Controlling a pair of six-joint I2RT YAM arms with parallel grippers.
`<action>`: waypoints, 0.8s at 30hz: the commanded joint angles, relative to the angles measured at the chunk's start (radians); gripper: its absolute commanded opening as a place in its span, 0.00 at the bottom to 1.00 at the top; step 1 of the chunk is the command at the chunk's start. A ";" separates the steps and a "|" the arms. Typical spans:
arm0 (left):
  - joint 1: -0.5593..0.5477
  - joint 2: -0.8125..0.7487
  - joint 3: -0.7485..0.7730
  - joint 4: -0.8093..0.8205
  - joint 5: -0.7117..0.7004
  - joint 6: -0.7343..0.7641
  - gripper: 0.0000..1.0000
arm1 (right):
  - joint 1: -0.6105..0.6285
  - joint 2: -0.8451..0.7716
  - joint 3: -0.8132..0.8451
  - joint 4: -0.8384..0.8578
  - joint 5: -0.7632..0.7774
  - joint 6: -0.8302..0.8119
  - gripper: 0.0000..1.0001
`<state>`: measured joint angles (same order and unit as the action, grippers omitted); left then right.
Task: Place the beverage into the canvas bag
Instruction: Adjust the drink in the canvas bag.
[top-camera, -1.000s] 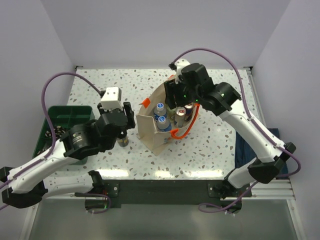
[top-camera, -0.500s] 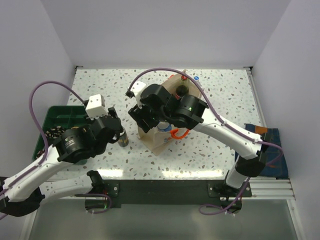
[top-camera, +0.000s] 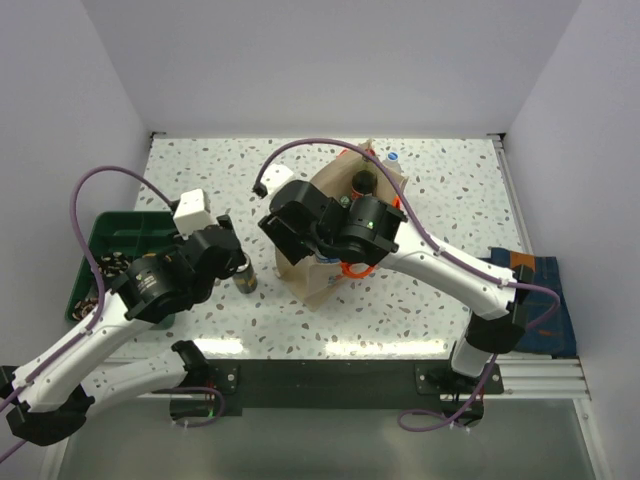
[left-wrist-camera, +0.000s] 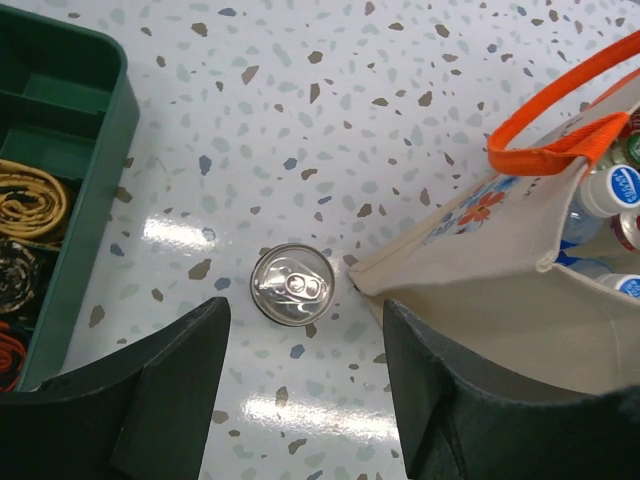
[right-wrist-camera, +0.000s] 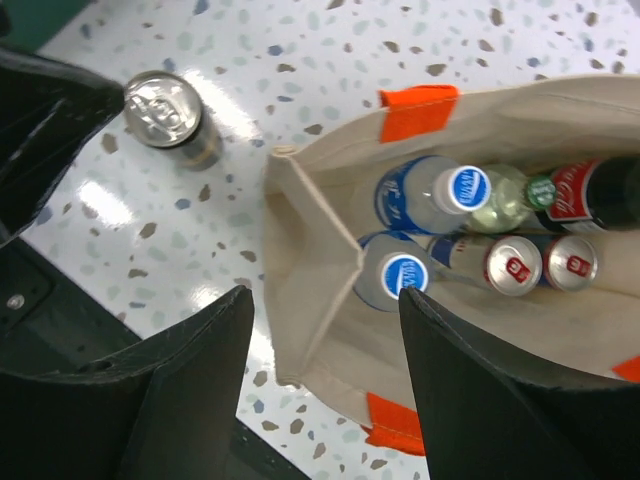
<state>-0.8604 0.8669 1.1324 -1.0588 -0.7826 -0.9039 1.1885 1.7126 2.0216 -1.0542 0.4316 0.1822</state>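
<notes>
can: bare metal lid, mirror-glossy | canvas bag: matt woven cloth, orange webbing handle | table: speckled, smooth, glossy with glare | tray: smooth green plastic | bottle caps: glossy plastic | jaws: matt black plastic

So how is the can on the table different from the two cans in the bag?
The lone can stands on the speckled table, just outside the canvas bag. The two bagged cans sit inside it, squeezed beside bottles. The lone can has a plain silver tab, while the bagged cans have red tabs. All three stand upright and have round silver tops.
</notes>
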 joint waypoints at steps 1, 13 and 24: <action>0.011 -0.003 0.003 0.189 0.074 0.124 0.68 | -0.030 -0.045 0.037 -0.072 0.171 0.109 0.63; 0.078 0.119 0.079 0.471 0.397 0.355 0.70 | -0.239 -0.119 -0.115 -0.043 0.026 0.198 0.57; 0.235 0.230 0.113 0.523 0.669 0.438 0.66 | -0.271 -0.094 -0.152 -0.015 -0.074 0.209 0.56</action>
<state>-0.6594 1.0901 1.1995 -0.5961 -0.2577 -0.5274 0.9257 1.6226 1.8729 -1.0977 0.4011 0.3740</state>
